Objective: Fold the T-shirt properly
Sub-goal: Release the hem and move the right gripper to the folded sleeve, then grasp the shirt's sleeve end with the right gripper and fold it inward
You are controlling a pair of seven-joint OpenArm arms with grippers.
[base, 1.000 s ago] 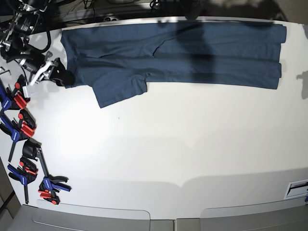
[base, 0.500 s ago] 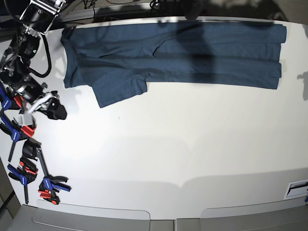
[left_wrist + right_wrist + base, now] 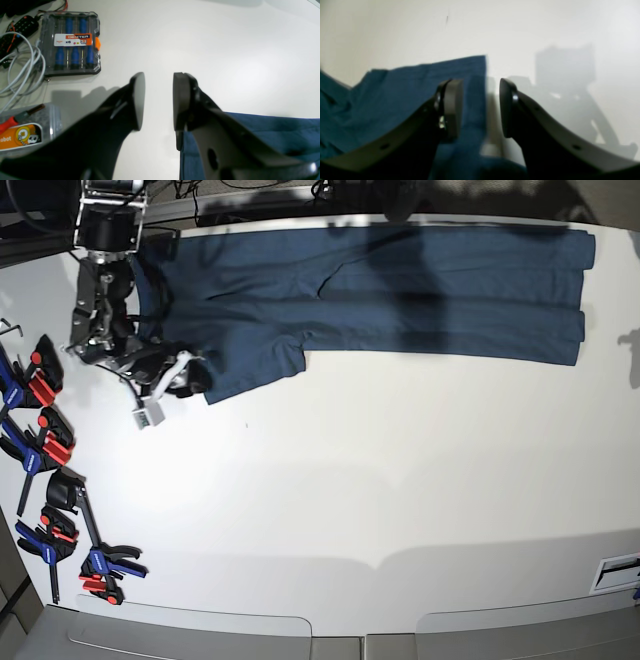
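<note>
The dark navy-teal T-shirt (image 3: 360, 290) lies folded lengthwise along the table's far edge, one sleeve (image 3: 250, 365) sticking out toward the front. My right gripper (image 3: 192, 383) is open at the sleeve's lower left corner. In the right wrist view the gripper (image 3: 481, 107) is open and the sleeve's (image 3: 420, 85) edge lies between the fingers, not clamped. My left gripper (image 3: 158, 100) is open and empty over bare table, with a corner of the T-shirt (image 3: 262, 130) just right of its right finger (image 3: 180, 100). The left arm is out of the base view.
Several blue and red clamps (image 3: 45, 445) lie along the table's left edge. In the left wrist view a clear screwdriver case (image 3: 71, 43), white cables (image 3: 17, 70) and an orange packet (image 3: 20, 135) lie to the left of the gripper.
My right arm left the shirt's lower left corner, swung out toward the clamps, then moved right to the sleeve's lower left corner. The T-shirt has not visibly moved.
</note>
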